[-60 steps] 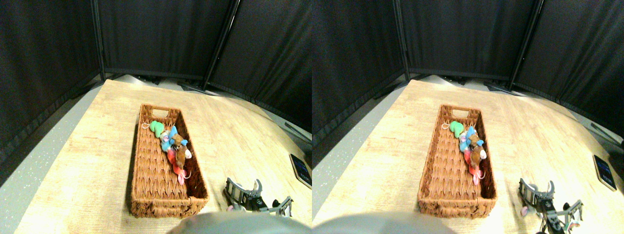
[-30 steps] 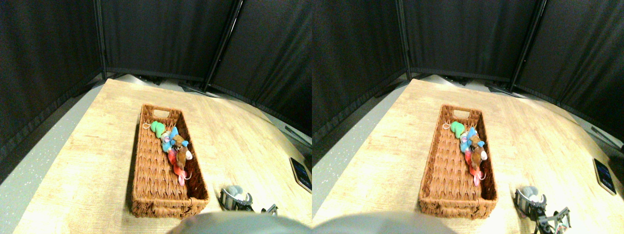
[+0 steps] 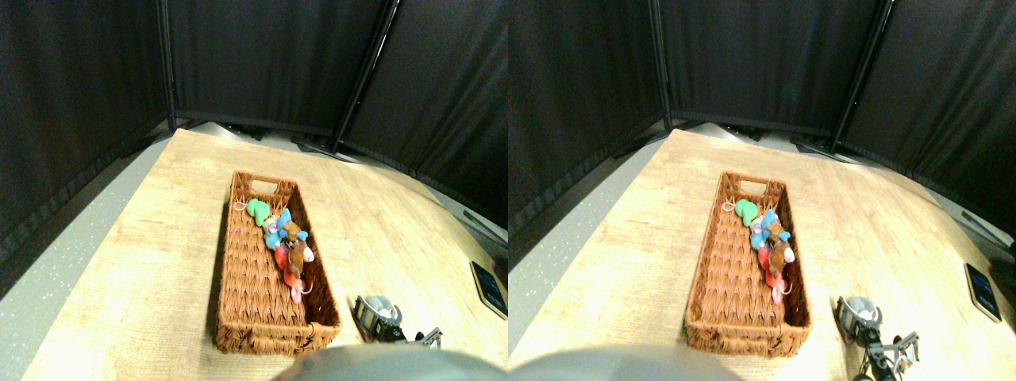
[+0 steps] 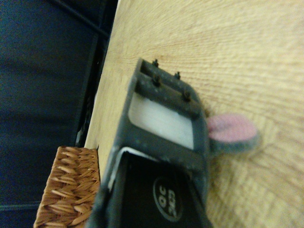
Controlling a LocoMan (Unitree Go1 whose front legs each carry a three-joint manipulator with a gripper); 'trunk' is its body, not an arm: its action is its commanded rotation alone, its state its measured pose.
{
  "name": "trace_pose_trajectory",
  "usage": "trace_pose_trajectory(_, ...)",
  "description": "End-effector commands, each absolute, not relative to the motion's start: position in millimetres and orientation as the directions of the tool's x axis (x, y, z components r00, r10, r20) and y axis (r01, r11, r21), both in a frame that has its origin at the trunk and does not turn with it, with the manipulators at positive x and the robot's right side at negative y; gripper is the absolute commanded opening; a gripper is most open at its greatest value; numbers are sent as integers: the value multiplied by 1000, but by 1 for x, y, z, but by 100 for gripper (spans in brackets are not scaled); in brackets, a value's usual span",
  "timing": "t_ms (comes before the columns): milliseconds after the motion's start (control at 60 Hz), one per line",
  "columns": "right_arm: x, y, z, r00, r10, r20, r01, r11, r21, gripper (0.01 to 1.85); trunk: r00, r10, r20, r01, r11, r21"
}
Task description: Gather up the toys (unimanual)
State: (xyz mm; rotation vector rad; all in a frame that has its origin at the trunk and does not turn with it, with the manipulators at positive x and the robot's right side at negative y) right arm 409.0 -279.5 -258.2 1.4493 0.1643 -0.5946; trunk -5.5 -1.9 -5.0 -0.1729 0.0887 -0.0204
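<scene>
Gripper [image 3: 379,316] is sitting low at a grey toy [image 3: 381,304]; its grip cannot be told.
Other toys [image 3: 284,236] are lying in the basket [image 3: 246,278].

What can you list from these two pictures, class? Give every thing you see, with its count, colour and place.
wicker basket: one, brown, on the table, left of the hand.
green toy: one, in the basket near its far end.
blue toy: one, in the basket, just nearer than the green toy.
brown toy: one, in the basket, by its right wall.
red toy: one, red-pink, nearest of the pile in the basket.
grey toy: one, grey with a pink ear, on the table at the hand, outside the basket.
flat dark device: one, at the table's right edge.
table: one, light wood.
curtains: black, behind the table.
hand: one, dark, at the grey toy.
</scene>
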Motion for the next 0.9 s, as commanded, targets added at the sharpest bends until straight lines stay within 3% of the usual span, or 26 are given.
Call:
trace_pose_trajectory(17,412,-283,-262,807,-395,-439,515,109,850,6,993,-21,-115,0,984,-180)
trace_pose_trajectory(233,425,-274,-236,852,-377,-363,447,162,880,6,995,-19,-100,0,982,-187)
trace_pose_trajectory(283,431,-270,-226,881,-331,-338,415,198,888,6,995,-16,-97,-2,982,-187)
trace_pose_trajectory(417,443,-262,-209,916,-272,-294,363,255,896,6,996,-10,-87,-7,981,-195)
trace_pose_trajectory(583,456,-251,-192,937,-233,-261,323,291,900,6,997,2,-77,-18,978,-209)
trace_pose_trajectory(600,460,-247,-187,952,-205,-229,289,340,895,6,997,3,-76,-19,977,-212)
trace_pose_trajectory(833,479,-221,-155,970,-116,-212,242,411,879,6,998,25,-60,-38,971,-236)
trace_pose_trajectory(900,485,-212,-143,978,-79,-195,208,484,850,6,998,32,-54,-44,969,-244)
